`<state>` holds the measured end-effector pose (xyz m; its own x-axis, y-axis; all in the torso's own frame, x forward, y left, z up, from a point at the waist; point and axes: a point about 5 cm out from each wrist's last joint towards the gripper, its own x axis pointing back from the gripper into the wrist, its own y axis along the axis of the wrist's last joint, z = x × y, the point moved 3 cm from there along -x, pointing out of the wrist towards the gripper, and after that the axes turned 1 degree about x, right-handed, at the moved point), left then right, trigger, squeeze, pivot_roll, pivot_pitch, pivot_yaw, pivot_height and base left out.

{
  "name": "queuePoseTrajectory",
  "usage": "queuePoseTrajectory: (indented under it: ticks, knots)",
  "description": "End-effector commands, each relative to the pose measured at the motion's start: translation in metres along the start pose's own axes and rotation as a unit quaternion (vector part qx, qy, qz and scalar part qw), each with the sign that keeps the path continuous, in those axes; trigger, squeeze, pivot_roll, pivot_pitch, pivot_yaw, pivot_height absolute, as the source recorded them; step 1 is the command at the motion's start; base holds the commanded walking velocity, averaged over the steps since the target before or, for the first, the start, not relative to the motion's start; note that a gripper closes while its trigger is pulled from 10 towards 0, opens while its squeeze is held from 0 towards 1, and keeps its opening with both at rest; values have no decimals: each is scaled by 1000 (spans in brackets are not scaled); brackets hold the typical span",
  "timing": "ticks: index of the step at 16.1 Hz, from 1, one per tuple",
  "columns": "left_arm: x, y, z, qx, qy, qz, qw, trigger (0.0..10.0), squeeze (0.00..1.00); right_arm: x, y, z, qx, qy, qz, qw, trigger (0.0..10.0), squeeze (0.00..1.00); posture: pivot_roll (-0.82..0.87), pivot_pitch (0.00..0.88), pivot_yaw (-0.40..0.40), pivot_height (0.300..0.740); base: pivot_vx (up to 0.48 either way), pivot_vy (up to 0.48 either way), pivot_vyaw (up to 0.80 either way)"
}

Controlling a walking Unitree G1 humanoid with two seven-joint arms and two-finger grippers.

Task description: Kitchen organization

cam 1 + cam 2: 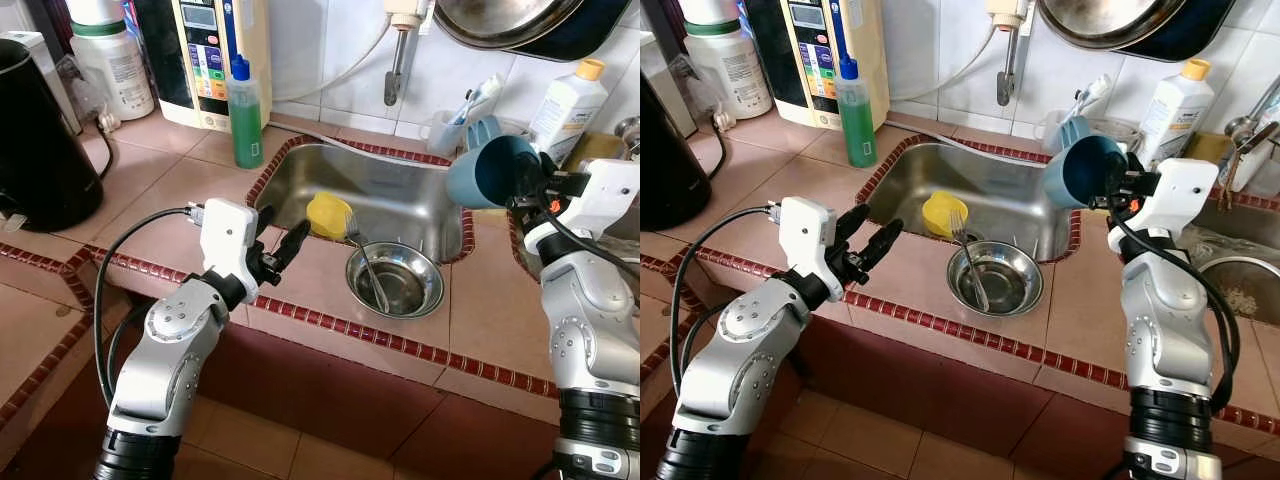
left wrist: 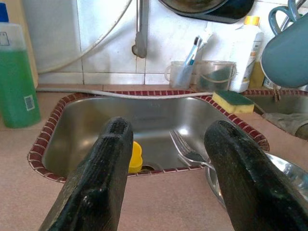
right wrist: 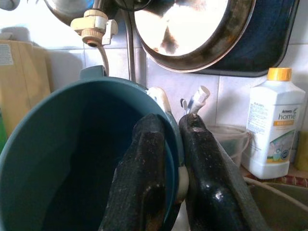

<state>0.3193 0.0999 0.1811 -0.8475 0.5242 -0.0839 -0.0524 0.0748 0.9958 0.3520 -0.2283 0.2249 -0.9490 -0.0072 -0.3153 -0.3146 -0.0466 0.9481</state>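
My right gripper (image 1: 1120, 188) is shut on the rim of a teal mug (image 1: 1083, 170), holding it tipped on its side in the air over the sink's right edge; one finger is inside the mug (image 3: 72, 159), the other outside. My left gripper (image 1: 280, 240) stands open and empty above the counter at the sink's front left corner. In the steel sink (image 1: 400, 190) lies a yellow cup (image 1: 329, 215). A fork (image 1: 365, 265) leans in a steel bowl (image 1: 396, 280) on the counter's front ledge.
A green soap bottle (image 1: 243, 100) stands left of the sink, a black kettle (image 1: 35, 140) far left. A tap (image 1: 400, 50), a sponge (image 2: 233, 102), a white bottle (image 1: 566, 105) and clear cups (image 2: 202, 74) line the back wall. A second sink (image 1: 1240, 285) lies right.
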Motion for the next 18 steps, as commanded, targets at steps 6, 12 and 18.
queuePoseTrajectory:
  ticks: [6,12,18]
  knots:
    - [-2,-1,1,16,0,8,1000,10000,0,-1,10,2,10,7,-29,1000,10000,0,-49,0,-44,732,299,0,0]
    - [-2,-1,0,17,0,8,1000,10000,0,-1,11,4,10,11,-30,999,10000,0,-49,0,-46,732,358,0,0]
    - [-1,-3,-2,15,-3,15,1000,10000,0,0,10,0,11,9,-25,1000,10000,0,-52,0,-47,732,291,0,0]
